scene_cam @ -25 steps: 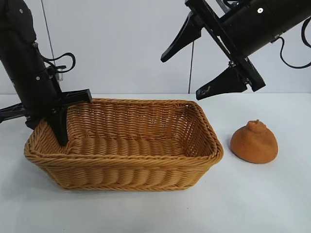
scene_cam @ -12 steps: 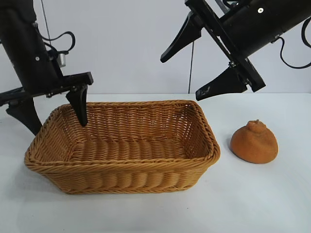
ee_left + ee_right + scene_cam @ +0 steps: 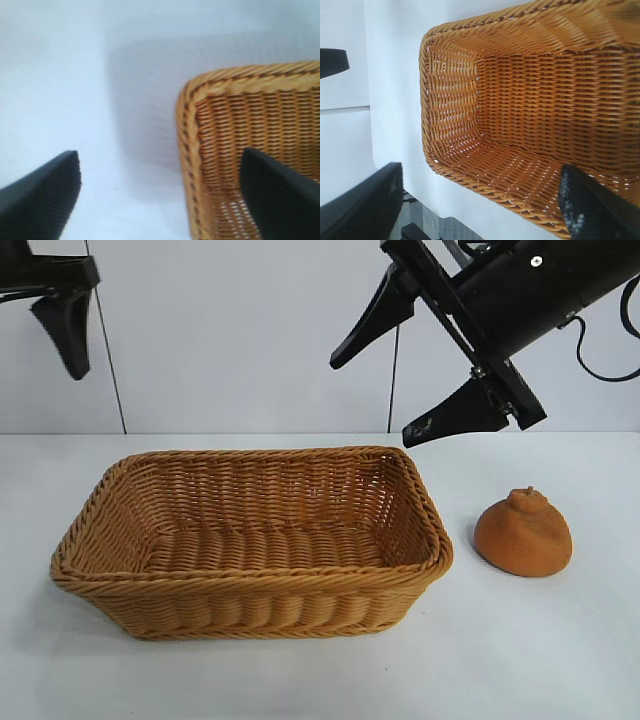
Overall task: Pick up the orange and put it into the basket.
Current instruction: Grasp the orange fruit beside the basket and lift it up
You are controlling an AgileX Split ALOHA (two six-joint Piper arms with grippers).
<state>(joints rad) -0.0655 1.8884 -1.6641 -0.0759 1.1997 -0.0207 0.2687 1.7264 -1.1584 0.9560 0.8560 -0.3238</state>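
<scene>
The orange (image 3: 523, 533) sits on the white tabletop (image 3: 300, 680) just right of the basket (image 3: 250, 540), apart from its rim and not yet in it. The right gripper (image 3: 385, 380) hangs above the basket's right end with its jaws spread wide and nothing between them. The left gripper (image 3: 160, 190) is high at the exterior view's upper left, mostly out of frame there, but its wrist view shows 2 jaws wide apart and empty, seemingly straddling the basket's corner from above.
</scene>
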